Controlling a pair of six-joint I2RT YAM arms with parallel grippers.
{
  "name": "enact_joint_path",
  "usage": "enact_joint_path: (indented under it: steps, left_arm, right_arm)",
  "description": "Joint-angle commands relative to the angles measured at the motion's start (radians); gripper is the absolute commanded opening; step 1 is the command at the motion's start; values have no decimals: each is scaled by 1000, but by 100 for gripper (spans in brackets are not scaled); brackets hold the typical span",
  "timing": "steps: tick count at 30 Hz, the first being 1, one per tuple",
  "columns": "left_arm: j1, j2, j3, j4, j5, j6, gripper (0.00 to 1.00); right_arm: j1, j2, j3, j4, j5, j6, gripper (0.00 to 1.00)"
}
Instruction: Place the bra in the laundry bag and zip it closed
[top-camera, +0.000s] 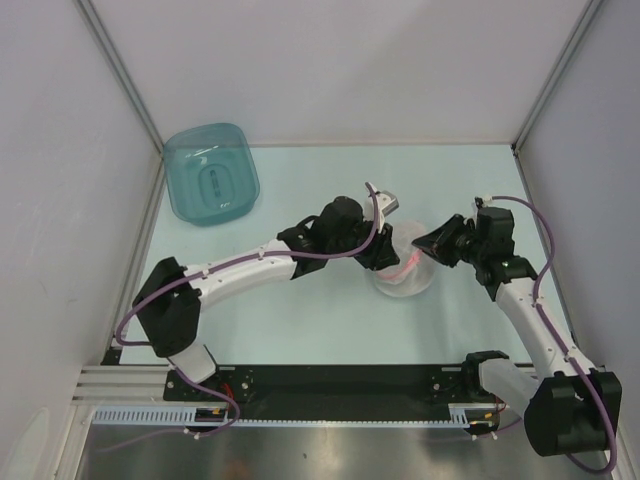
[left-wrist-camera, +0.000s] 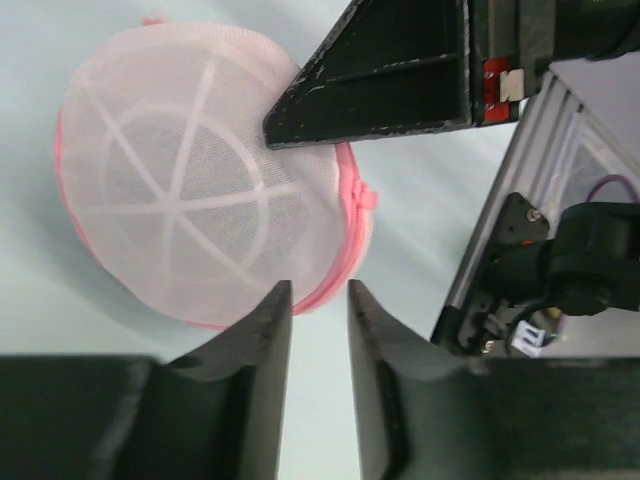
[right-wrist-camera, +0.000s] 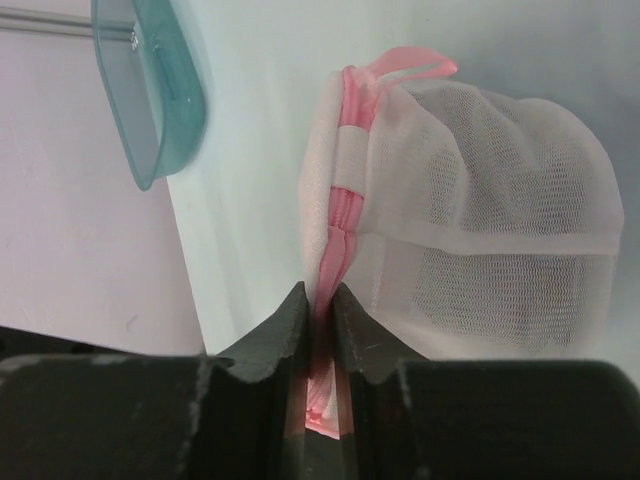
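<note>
The right gripper (right-wrist-camera: 320, 300) has its two fingers pressed together on the pink zipper trim (right-wrist-camera: 340, 230) of the small white translucent mesh laundry bag (right-wrist-camera: 480, 200). The trim runs straight out from between the tips, and the domed pouch bulges to the right of them. A pink loop (right-wrist-camera: 410, 65) sticks out at the far end of that edge.

The left gripper (left-wrist-camera: 320, 300) has its two fingers a narrow gap apart, with nothing between them. The bag's pink rim lies just beyond the tips and slightly to their left. A pink zipper pull (left-wrist-camera: 362, 195) sits farther out, a little to the right. Bare pale table (top-camera: 300, 330) lies open to the left of these fingers and on their near side.

A grey shade shows through the mesh; whether it is the black bra cannot be told.

There are one bag, one translucent teal plastic tub (top-camera: 210, 175) and two grippers. The tub stands in the far left corner by the wall, well apart from both pairs of fingers.
</note>
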Motion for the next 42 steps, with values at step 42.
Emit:
enact_joint_path:
  steps: [42]
  left_arm:
    - [79, 39, -93, 267, 246, -269, 47]
  right_arm:
    - [-122, -41, -131, 207, -126, 104, 3]
